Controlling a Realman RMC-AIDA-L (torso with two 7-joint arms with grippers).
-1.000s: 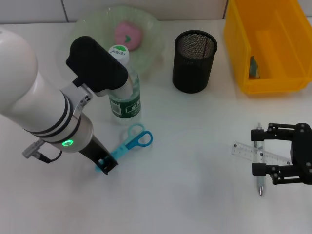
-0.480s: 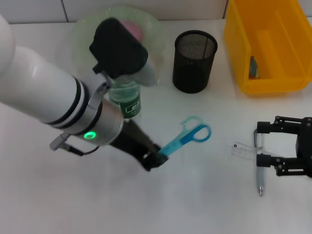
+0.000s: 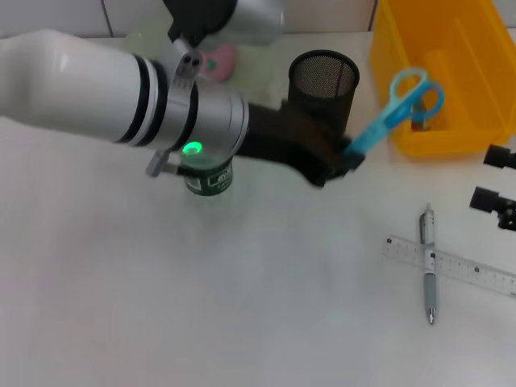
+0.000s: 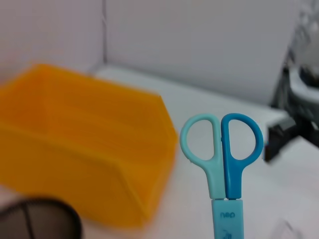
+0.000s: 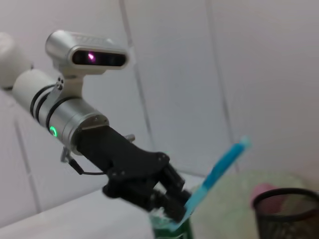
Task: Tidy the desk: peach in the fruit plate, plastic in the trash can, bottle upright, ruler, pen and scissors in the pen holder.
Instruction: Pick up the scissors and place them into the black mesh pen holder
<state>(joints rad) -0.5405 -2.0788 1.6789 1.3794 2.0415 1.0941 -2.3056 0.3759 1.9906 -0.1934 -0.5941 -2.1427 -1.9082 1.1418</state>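
Head view: one white counter (image 3: 242, 322). Nearest, at right, lie one pen (image 3: 428, 274) and one clear ruler (image 3: 451, 264), crossed and touching. Farther, at the right edge, the right pincer (image 3: 500, 187) is only partly in frame; it is wide open. At centre, the left pincer (image 3: 343, 159) grips one pair of blue scissors (image 3: 399, 105) by the sheathed blade end, handles raised up and to the right, above the gap between the pen holder (image 3: 322, 89) and the yellow bin (image 3: 447, 81). One green-labelled bottle (image 3: 211, 177) stands at left, mostly hidden by the arm. Farthest, one pink peach (image 3: 219, 58) lies in one fruit plate (image 3: 262, 56).
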